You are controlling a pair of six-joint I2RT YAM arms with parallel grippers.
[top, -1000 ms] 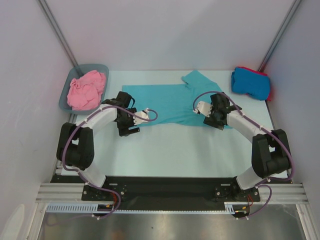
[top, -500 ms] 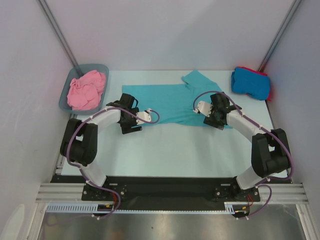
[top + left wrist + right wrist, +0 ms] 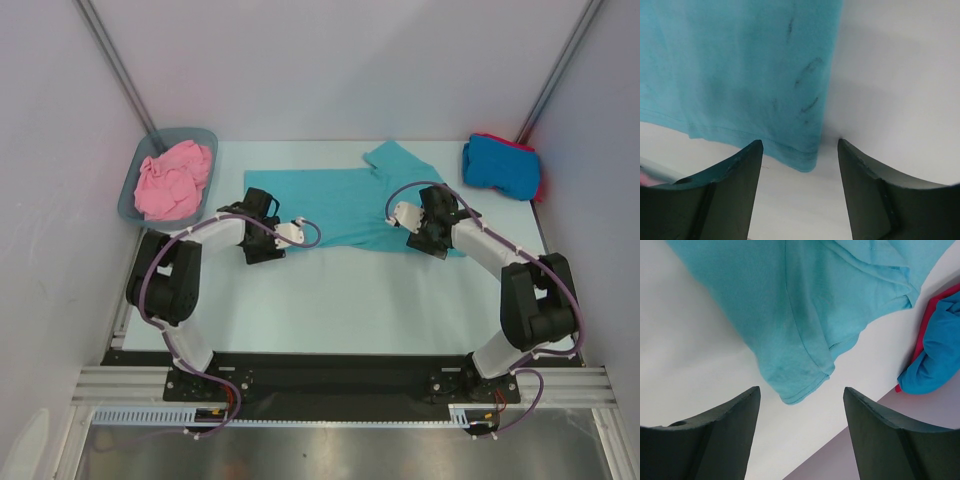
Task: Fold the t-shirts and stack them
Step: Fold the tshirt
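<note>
Pale tabletop runs out from the arm bases, with the teal t-shirt spread flat across its middle, not yet folded. The left claw hovers parted and empty over one hem corner; the right claw gapes likewise, holding nothing, above the near sleeve's end. Farther back, the pink t-shirt lies crumpled in the tub at left, while the bright blue t-shirt sits on the red t-shirt at right — seemingly two stacked, two left

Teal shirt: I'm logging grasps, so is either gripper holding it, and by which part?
Nothing is held. The left gripper and right gripper both stand open, one poised at a hem corner and the other at a sleeve end of the teal shirt, with no cloth pinched.
</note>
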